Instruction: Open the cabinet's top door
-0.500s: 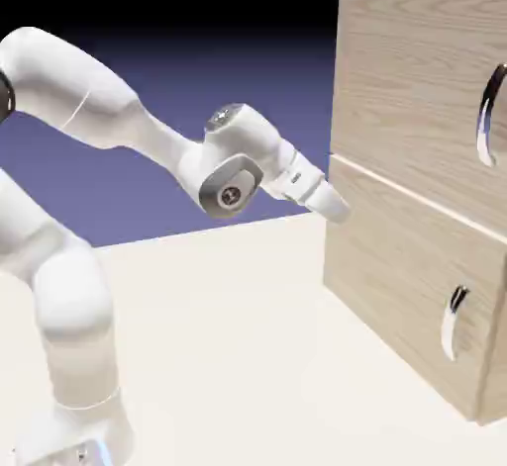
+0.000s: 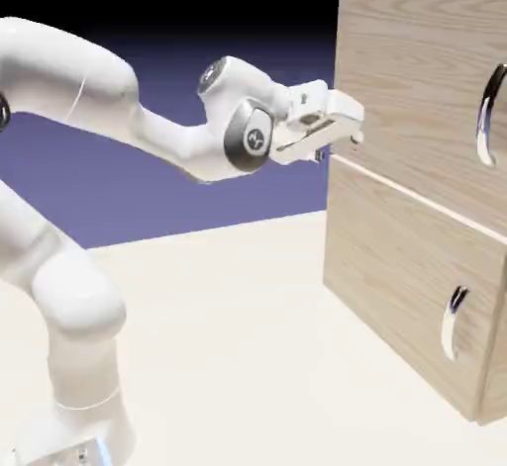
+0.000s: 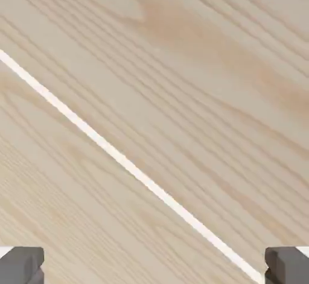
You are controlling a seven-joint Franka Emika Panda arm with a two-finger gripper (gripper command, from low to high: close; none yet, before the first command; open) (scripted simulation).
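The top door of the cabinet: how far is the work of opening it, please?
Nothing of the opening looks done: the top door sits closed above the lower panel. In hand seems to be the approach: the gripper is open near the seam, away from the upper handle. Left are reaching that handle, gripping it and pulling the door open.

The cabinet (image 2: 416, 207) stands on the right of the scene — on the table (image 2: 228, 355), with the arm (image 2: 84, 301) rising at the left. Up top on the cabinet sits the top door (image 2: 416, 88), directly above the lower panel (image 2: 396, 266). And each carries its handle towards the near, right side — upper handle (image 2: 484, 130) above, lower handle (image 2: 450, 330) beneath.
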